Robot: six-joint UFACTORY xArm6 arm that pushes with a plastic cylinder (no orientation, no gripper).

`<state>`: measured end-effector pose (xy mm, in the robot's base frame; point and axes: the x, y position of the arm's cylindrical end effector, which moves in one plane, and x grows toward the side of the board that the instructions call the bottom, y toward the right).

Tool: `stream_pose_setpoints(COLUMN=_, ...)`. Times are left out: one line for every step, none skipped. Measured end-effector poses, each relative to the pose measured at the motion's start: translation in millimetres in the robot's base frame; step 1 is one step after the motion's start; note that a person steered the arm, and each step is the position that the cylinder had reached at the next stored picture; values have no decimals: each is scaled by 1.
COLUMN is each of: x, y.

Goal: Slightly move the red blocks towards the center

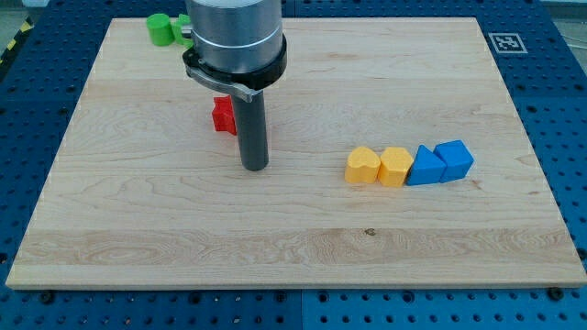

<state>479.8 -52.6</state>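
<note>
My tip point(254, 168) rests on the wooden surface point(303, 238), just right of and below the red block point(222, 115), whose shape the rod partly hides. There are no fingers to open or close. Far right sit two yellow blocks point(379, 166) and two blue blocks point(440, 162) in a row; a green block point(162, 28) lies at the view's top left.

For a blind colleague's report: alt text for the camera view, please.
My tip rests on a wooden board, just right of a partly hidden red block. Two yellow blocks and two blue blocks line up at right; green blocks sit top left.
</note>
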Motion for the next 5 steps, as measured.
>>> stream_pose_setpoints(x=0, y=0)
stream_pose_setpoints(x=-9, y=0)
stream_pose_setpoints(x=-18, y=0)
stream_pose_setpoints(x=-19, y=0)
stream_pose_setpoints(x=-26, y=0)
